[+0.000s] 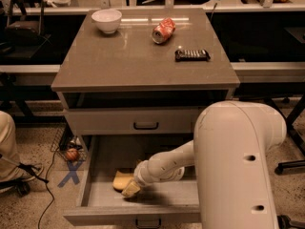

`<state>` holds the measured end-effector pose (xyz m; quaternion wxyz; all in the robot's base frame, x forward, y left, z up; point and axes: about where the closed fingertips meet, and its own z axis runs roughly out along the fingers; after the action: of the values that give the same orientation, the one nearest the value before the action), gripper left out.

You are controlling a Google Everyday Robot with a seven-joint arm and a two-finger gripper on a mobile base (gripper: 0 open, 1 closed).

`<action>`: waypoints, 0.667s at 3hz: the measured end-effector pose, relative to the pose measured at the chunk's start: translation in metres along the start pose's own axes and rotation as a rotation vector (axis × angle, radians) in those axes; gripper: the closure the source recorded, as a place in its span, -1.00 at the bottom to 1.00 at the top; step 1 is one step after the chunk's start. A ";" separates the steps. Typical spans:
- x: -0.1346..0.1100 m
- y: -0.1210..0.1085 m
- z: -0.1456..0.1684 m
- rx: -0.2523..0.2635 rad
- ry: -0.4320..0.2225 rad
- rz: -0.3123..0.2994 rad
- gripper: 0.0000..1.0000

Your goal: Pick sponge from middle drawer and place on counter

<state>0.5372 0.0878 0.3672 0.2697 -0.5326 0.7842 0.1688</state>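
Your gripper (pixel 132 189) low inside open middle drawer (pixel 86 174), left of centre, tip right against sponge (pixel 121 178). Whether it grasps sponge or is released: you cannot tell from here. Sponge lies on drawer floor, left half, just behind gripper tip. White arm (pixel 238 166) reaches in from right, fills lower right of view. Upper drawer front (pixel 109 122) closed. On counter (pixel 138 66): white bowl (pixel 106 20) far left, crushed red can (pixel 163 30) centre back, dark packet (pixel 191 55) right.

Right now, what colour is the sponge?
Pale yellow sponge, camera view; pincer at it inside the drawer.
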 end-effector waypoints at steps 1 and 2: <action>0.006 0.006 0.002 -0.011 0.007 -0.003 -0.02; 0.008 0.006 -0.006 -0.009 -0.007 0.001 0.45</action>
<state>0.5277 0.0812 0.3673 0.2697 -0.5329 0.7829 0.1744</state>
